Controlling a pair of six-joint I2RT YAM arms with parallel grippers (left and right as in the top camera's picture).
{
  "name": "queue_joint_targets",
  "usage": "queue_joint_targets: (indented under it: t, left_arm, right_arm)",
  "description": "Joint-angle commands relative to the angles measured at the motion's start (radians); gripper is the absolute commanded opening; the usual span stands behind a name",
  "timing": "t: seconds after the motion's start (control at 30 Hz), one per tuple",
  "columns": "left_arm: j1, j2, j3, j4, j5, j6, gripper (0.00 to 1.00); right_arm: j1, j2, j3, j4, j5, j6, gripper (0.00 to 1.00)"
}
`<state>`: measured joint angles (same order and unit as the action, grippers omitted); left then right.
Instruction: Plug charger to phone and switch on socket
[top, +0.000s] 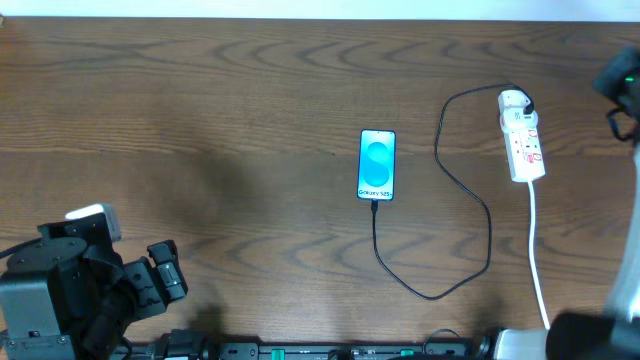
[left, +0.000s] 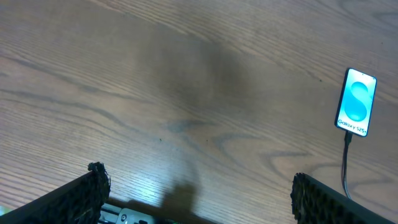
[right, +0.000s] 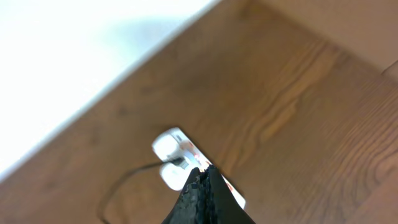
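Wood-grain brown bench (top: 200, 100); blue-screened black-edged phone (top: 377, 165) at centre, long white power strip (top: 524, 140) near right edge. Left claw (left: 199, 190) gapes empty; right claw (right: 202, 186) closed.

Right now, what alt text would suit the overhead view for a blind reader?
A phone with a blue screen lies on a wooden table; a black charger cable loops from its lower edge to a white socket strip at right. The left arm rests at the lower left corner.
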<state>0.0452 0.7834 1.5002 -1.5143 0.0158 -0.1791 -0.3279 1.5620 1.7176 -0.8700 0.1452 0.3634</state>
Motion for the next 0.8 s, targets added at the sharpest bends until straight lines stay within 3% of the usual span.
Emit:
queue_joint_targets:
  t: [0.0, 0.23, 0.37, 0.77]
  left_arm:
    - [0.003, -0.005, 0.003, 0.000, -0.017, 0.010, 0.95]
    - [0.004, -0.043, 0.003, 0.000, -0.017, 0.010, 0.95]
    - [0.004, -0.111, 0.003, 0.000, -0.017, 0.010, 0.95]
    - [0.004, -0.425, 0.003, -0.001, -0.017, 0.010, 0.95]
  right_arm:
    - [0.002, -0.109, 0.003, 0.006, -0.003, 0.110, 0.01]
    - [0.002, -0.304, 0.003, 0.106, -0.147, 0.130, 0.04]
    - [0.002, -0.389, 0.003, 0.068, -0.172, 0.129, 0.06]
    - [0.002, -0.437, 0.003, 0.046, -0.209, 0.130, 0.09]
